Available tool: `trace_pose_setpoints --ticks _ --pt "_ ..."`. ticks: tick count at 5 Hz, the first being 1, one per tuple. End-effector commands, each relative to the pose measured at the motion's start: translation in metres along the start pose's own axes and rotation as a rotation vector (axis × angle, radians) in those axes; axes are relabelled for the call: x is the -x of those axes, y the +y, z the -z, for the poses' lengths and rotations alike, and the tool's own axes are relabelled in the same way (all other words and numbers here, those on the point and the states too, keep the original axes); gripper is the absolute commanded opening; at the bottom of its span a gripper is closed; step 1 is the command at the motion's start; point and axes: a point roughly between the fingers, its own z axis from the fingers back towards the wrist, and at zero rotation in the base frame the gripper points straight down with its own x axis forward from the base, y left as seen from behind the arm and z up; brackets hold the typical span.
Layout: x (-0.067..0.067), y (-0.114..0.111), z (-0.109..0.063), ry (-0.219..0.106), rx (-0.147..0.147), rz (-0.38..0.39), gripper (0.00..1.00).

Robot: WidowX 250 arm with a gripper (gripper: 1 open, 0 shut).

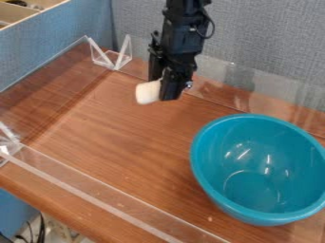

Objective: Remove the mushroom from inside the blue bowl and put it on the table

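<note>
In the camera view, the black gripper (166, 84) hangs from the top of the frame over the far part of the wood-grain table (133, 133), its fingers pointing down. It is closed on the mushroom (148, 92). The mushroom's pale stem shows to the left of the dark fingers, tilted in the grip; the cap cannot be made out. The mushroom is outside the blue bowl (258, 169), to its upper left in the frame and well apart from it. Whether the mushroom touches the tabletop cannot be told from this view. The bowl stands upright at the right side, its glossy inside visible and bearing bright reflections. A clear wall (108, 197) runs along the near edge of the table. A clear angular bracket (110, 54) stands at the far left corner.
</note>
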Motion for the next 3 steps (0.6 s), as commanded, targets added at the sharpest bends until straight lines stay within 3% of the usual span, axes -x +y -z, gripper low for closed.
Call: trace_pose_setpoints --ticks 1,3 --pt "0.0004 0.0049 -0.0107 -0.032 -0.027 -0.009 0.00" --pt "-0.0016 0.0051 -0.0045 -0.023 -0.019 -0.005 0.00"
